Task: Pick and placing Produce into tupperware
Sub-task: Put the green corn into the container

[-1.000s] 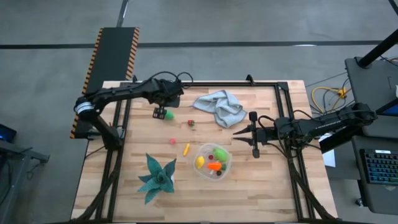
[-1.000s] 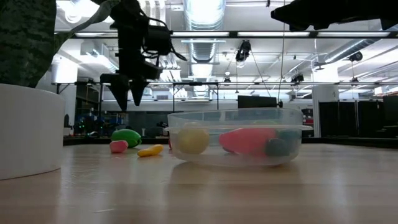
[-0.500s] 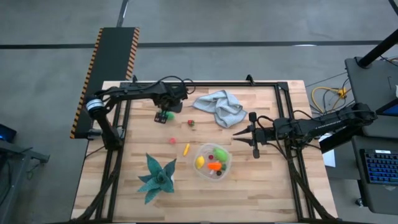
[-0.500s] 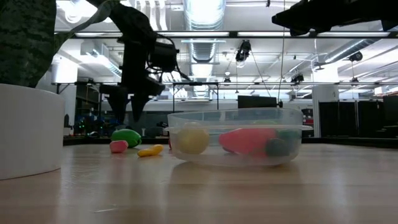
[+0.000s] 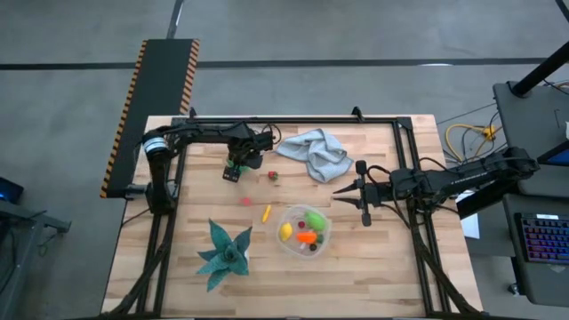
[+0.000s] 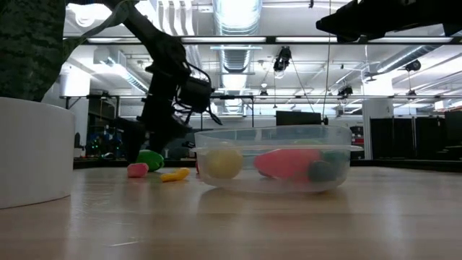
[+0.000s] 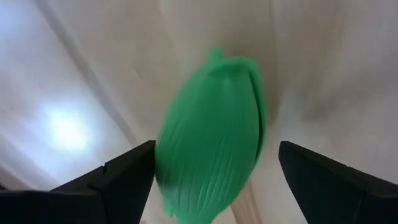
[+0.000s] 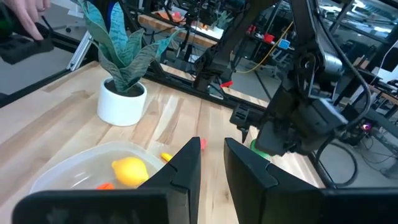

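From above, the left gripper is seen lowered over the table, with the tupperware well apart, toward the right gripper, which is held nearly closed beside it.

At table level, the green produce lies under the left gripper.

In the left wrist view, the green produce is framed between parted fingers, untouched.

Tabletop layout, seen from above

The tupperware sits centre-right with produce in it; the plant lies lower left of it, the cloth above it, the left tool upper left, the right tool right.
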`<action>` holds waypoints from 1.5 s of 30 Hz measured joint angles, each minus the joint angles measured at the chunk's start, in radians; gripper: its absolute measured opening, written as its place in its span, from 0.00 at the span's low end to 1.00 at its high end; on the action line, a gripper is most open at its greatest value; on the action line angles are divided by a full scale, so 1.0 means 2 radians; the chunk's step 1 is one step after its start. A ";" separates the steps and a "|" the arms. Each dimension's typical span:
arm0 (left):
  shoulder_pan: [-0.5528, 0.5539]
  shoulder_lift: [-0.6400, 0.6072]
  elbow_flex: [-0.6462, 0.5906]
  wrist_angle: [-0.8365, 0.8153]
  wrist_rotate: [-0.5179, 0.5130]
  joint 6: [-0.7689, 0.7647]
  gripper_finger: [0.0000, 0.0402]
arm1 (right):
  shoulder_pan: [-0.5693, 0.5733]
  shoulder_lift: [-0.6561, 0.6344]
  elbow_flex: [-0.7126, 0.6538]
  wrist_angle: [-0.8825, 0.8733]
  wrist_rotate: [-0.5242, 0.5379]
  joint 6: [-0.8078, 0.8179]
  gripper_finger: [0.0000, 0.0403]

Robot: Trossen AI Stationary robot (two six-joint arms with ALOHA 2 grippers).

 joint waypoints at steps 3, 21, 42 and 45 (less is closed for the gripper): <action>0.000 0.009 0.000 0.000 0.000 0.000 0.80 | 0.000 0.000 0.000 -0.002 0.000 0.000 0.16; 0.000 0.025 0.000 0.007 0.002 0.002 0.62 | 0.000 0.000 0.000 -0.004 0.000 0.000 0.16; -0.003 0.014 0.009 0.008 -0.004 -0.006 0.48 | 0.000 0.000 0.000 -0.004 0.002 0.004 0.16; -0.005 -0.001 0.011 0.004 -0.004 -0.015 0.48 | 0.000 0.000 0.000 -0.004 0.002 0.004 0.16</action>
